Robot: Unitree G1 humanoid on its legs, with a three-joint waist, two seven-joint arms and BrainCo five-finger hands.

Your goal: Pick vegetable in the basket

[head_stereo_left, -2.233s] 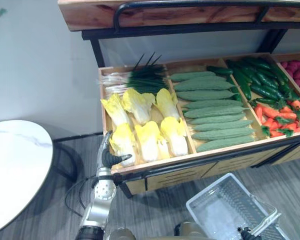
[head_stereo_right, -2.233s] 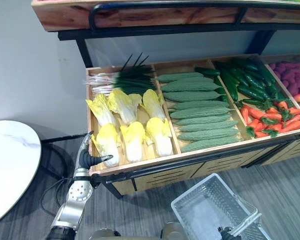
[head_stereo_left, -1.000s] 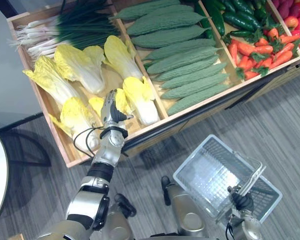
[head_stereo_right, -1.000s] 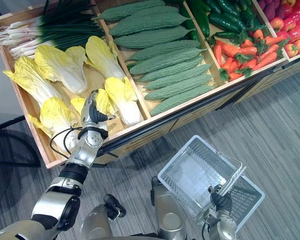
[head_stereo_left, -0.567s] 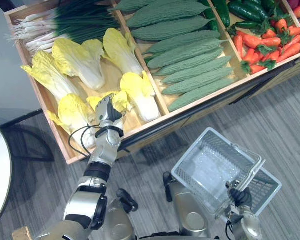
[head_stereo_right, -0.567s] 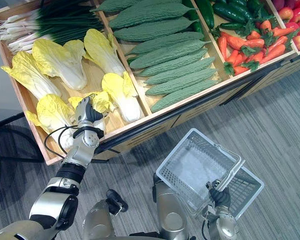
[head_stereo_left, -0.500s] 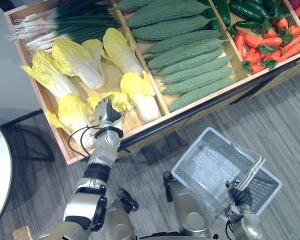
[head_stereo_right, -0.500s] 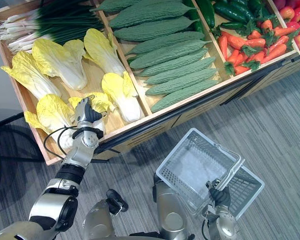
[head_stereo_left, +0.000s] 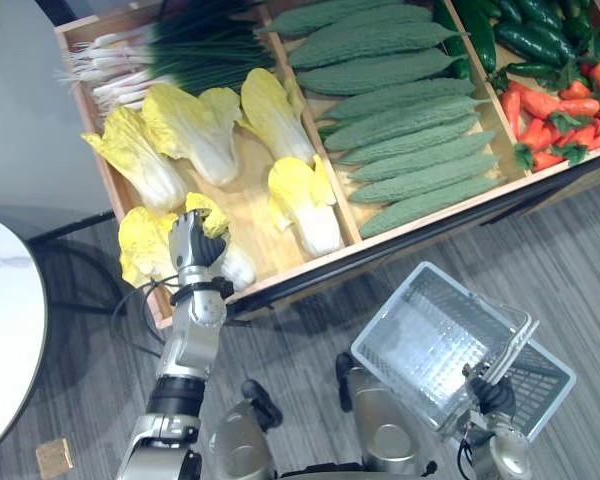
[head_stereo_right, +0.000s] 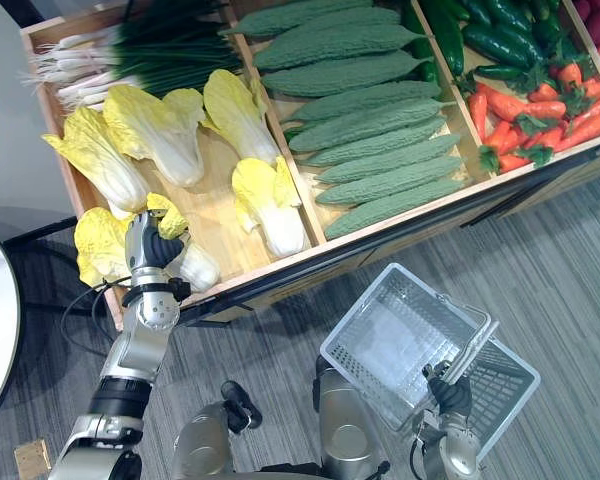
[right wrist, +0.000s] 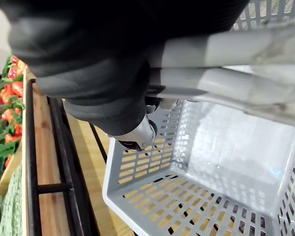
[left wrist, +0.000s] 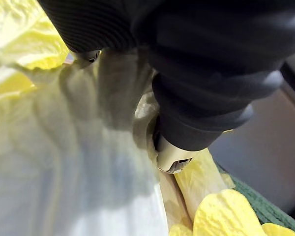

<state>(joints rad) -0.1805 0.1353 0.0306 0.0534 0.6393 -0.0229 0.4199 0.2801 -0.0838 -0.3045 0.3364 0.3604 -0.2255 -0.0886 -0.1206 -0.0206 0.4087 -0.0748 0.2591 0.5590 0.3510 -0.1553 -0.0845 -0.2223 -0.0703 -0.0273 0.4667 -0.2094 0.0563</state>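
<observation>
Left eye view: your left hand (head_stereo_left: 195,245) lay on front-row middle cabbage (head_stereo_left: 236,268) in crate (head_stereo_left: 300,268), placed for pick; cabbage not yet in basket (head_stereo_left: 420,330). Right hand (head_stereo_left: 492,397) was clamped on handle (head_stereo_left: 508,345), holding basket low beside crate for drop.
Left wrist view: cover pressed against cabbage; couldn't tell whether grip had closed.
Right wrist view: basket's far side cut off.

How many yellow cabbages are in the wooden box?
6. Back row: left yellow cabbage, middle cabbage, right cabbage. Front row: left cabbage, right cabbage, and a cabbage under the left hand.
</observation>
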